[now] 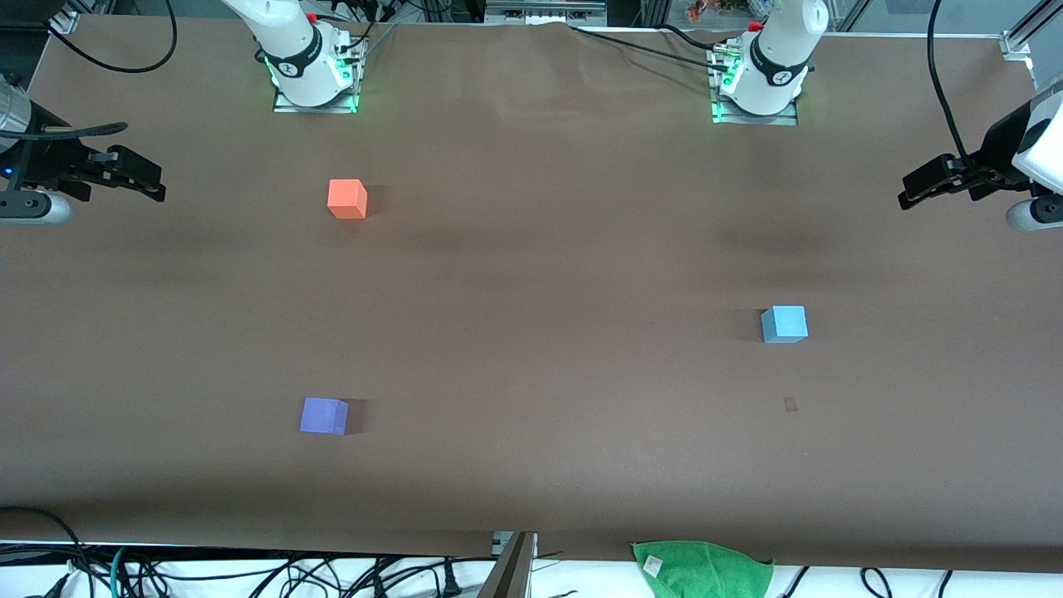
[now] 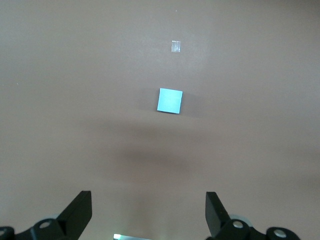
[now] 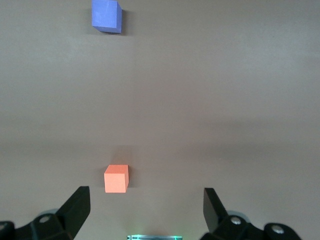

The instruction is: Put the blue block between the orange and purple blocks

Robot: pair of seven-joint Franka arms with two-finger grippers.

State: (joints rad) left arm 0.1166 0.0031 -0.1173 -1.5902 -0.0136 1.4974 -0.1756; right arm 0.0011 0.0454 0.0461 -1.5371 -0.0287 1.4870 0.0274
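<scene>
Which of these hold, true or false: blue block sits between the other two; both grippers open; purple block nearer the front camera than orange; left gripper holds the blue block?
1. The blue block sits between the orange block and the purple block. False: it lies apart, toward the left arm's end of the table.
2. Both grippers are open. True: left gripper and right gripper show spread fingers.
3. The purple block is nearer the front camera than the orange block. True.
4. The left gripper holds the blue block. False: it is empty.

blue block [image 1: 784,324] apart, toward left arm's end
</scene>
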